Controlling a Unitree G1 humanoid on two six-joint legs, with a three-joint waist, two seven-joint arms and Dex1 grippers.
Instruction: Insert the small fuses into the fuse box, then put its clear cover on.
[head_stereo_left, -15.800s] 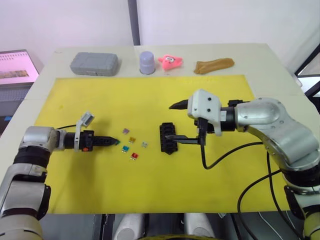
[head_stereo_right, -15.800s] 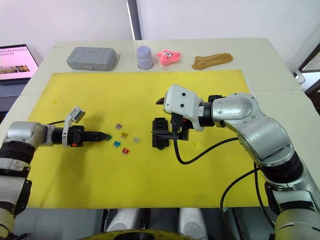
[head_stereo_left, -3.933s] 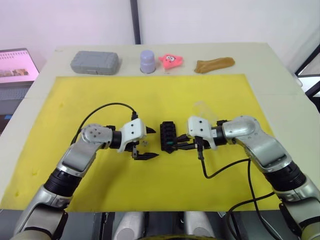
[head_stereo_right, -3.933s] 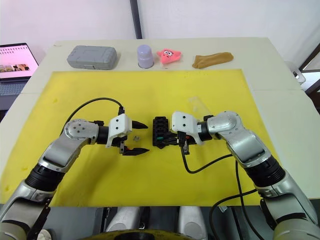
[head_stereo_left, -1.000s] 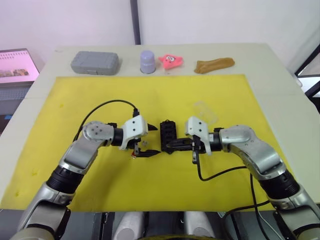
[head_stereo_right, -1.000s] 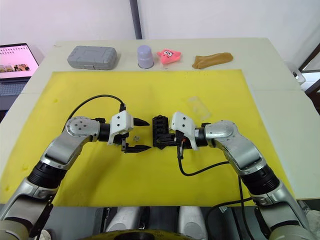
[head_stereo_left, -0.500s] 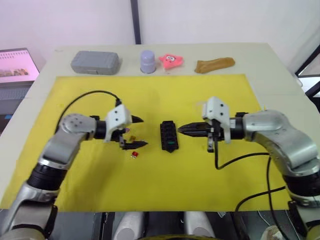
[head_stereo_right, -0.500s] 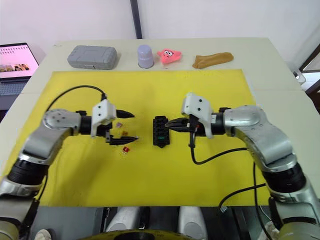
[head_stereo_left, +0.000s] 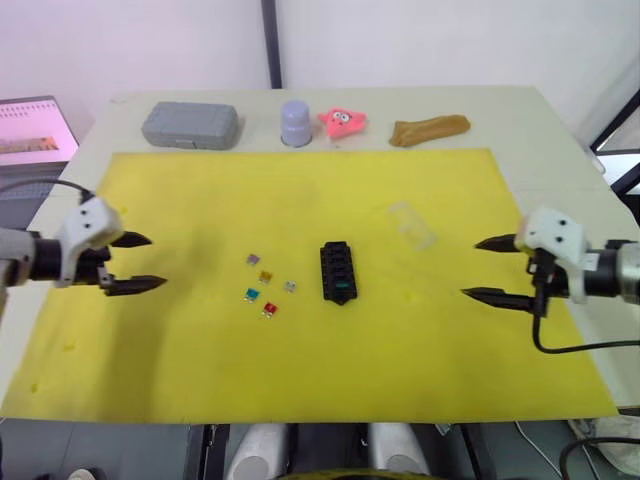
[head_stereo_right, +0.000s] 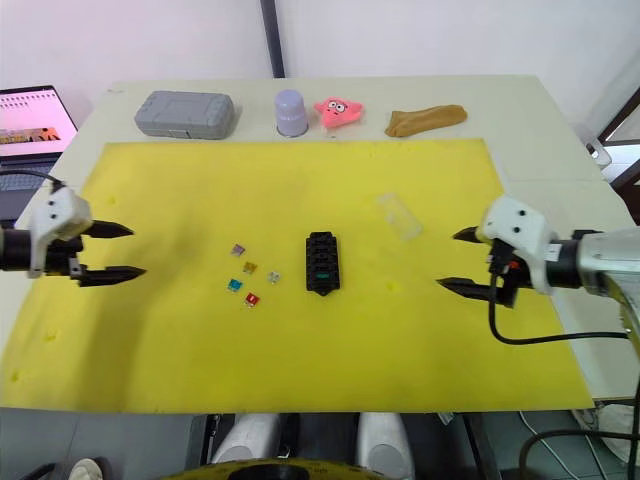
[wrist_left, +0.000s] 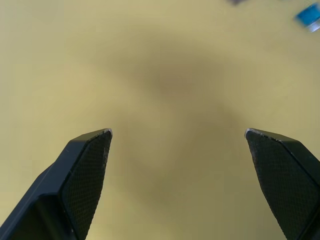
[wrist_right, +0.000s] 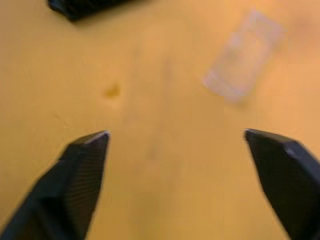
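Overhead, both the left end effector (head_stereo_left: 133, 263) and right end effector (head_stereo_left: 490, 269) hang spread and empty, well apart from the fuse box (head_stereo_left: 336, 272) between them; the small fuses (head_stereo_left: 265, 287) lie loose beside its left-end-effector side. From the right wrist, the clear cover (wrist_right: 243, 60) lies ahead of the parted fingers (wrist_right: 80, 170), untouched.

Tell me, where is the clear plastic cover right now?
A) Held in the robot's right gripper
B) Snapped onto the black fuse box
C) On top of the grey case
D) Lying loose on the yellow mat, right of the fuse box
D: the clear cover lies bare on the yellow mat, apart from the fuse box, and the right gripper is open and empty.
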